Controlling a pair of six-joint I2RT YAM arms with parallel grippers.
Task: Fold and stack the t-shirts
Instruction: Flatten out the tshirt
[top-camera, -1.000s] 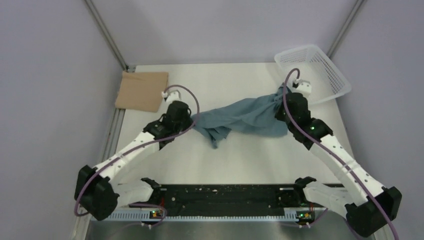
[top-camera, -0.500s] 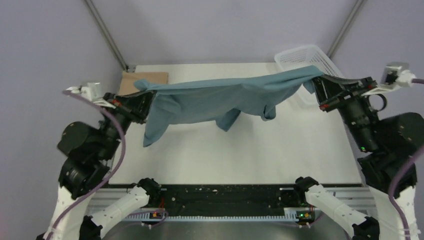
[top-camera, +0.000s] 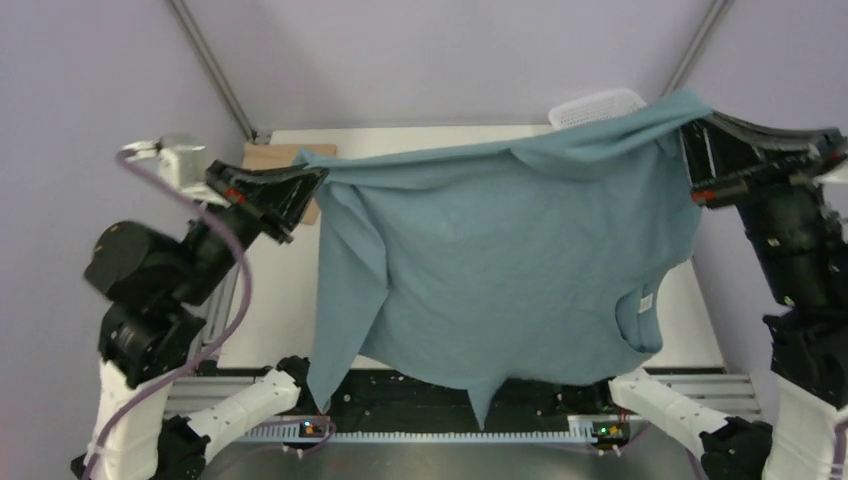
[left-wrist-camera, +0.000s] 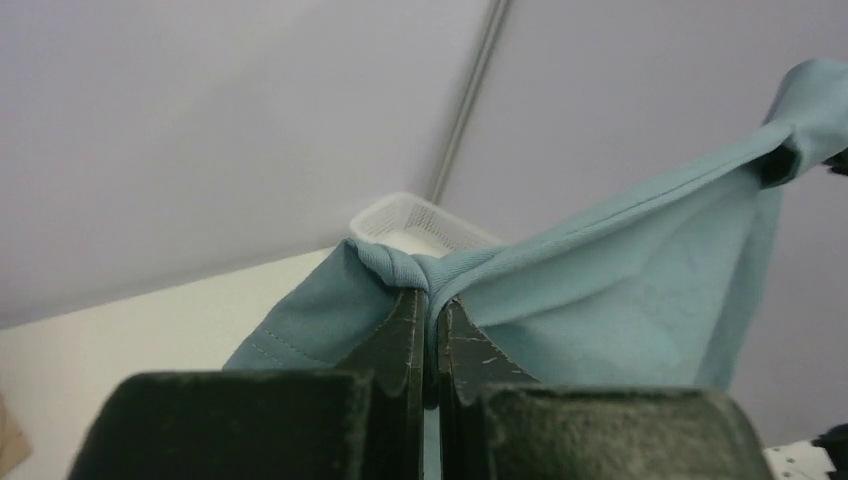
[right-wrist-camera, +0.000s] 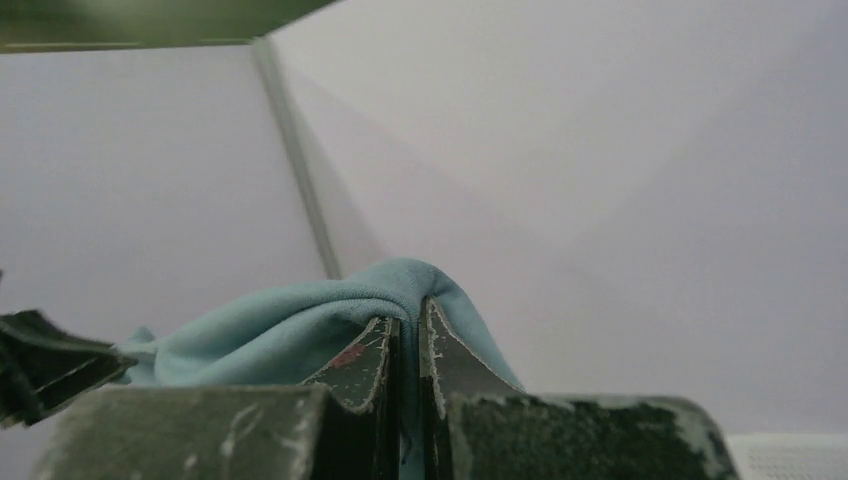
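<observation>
The teal-blue t-shirt (top-camera: 500, 260) hangs spread in the air above the table, stretched between my two raised grippers. Its neck label (top-camera: 645, 300) shows low on the right, so the collar end hangs downward. My left gripper (top-camera: 312, 182) is shut on the shirt's upper left corner, and the left wrist view shows the cloth (left-wrist-camera: 620, 290) pinched between its fingertips (left-wrist-camera: 428, 295). My right gripper (top-camera: 690, 128) is shut on the upper right corner, with cloth (right-wrist-camera: 280, 325) bunched over its tips (right-wrist-camera: 410, 318). The tan t-shirt (top-camera: 272, 155) lies folded at the table's back left, partly hidden.
The white mesh basket (top-camera: 598, 105) stands at the back right corner, mostly behind the hanging shirt, and also shows in the left wrist view as the basket (left-wrist-camera: 420, 222). Frame posts rise at both back corners. The shirt's lower edge hangs in the air in front of the near rail (top-camera: 420, 400).
Both arms rose and spread apart. The teal shirt went from a bunched heap on the table to a wide sheet hanging in the air, closer to the camera.
</observation>
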